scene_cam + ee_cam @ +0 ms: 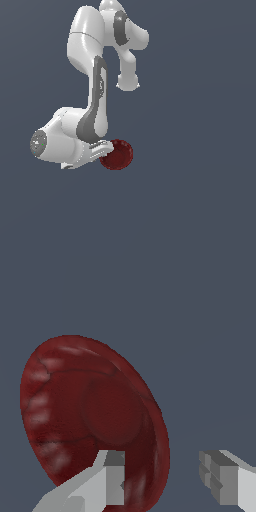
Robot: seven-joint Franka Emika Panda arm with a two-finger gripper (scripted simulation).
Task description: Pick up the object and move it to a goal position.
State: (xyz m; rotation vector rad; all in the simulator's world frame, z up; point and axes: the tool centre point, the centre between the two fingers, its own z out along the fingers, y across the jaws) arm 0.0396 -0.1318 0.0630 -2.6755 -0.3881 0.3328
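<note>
Nearest my wrist camera, the claw (167, 483) stands wide, one pale finger (107, 481) crossing in front of the dark red bowl's (90, 416) lower rim while the other finger (225, 481) sits well apart from it with bare slate-blue ground (200, 331) between; I cannot tell whether the near finger touches the rim. From the exterior view I see the bowl (118, 155) just beside the claw (102, 148) at the end of the white arm (95, 100), on that view's right of it. All around lies one flat, featureless slate-blue surface (200, 200) with no edges or walls that I can make out.
</note>
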